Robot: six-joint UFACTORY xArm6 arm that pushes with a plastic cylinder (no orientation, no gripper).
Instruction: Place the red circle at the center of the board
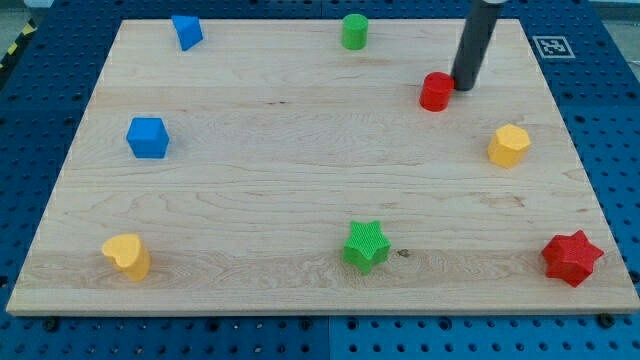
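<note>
The red circle point(436, 92) stands on the wooden board point(300, 170) in the upper right part. My tip point(463, 87) is right beside it, on its right side, touching or nearly touching it. The dark rod rises from there to the view's top edge.
Other blocks on the board: a green cylinder point(354, 32) at the top middle, a blue block point(186, 32) at the top left, a blue cube point(148, 138) at the left, a yellow heart point(127, 257) at the bottom left, a green star point(366, 246) at the bottom middle, a yellow hexagon point(508, 146) at the right, a red star point(572, 257) at the bottom right.
</note>
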